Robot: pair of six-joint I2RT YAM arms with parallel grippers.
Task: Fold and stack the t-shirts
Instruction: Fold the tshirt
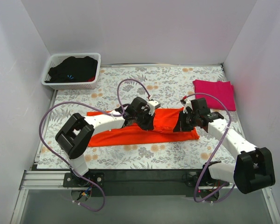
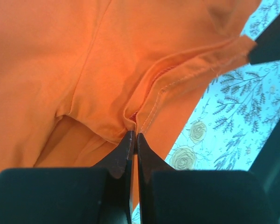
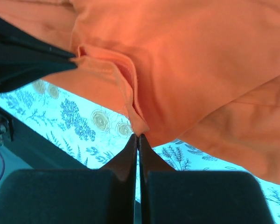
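The orange t-shirt (image 1: 130, 133) lies as a long band across the middle of the flowered table. My left gripper (image 1: 143, 117) is shut on a hemmed edge of the orange shirt (image 2: 107, 65) near its middle. My right gripper (image 1: 184, 122) is shut on a folded edge of the same shirt (image 3: 186, 70) near its right end. Both held edges are lifted off the table. The magenta-pink t-shirt (image 1: 215, 93) lies folded at the back right, away from both grippers.
A white basket (image 1: 94, 84) with dark clothes stands at the back left corner. White walls close in the table on three sides. The flowered tablecloth (image 1: 168, 79) shows behind the orange shirt and in front of it.
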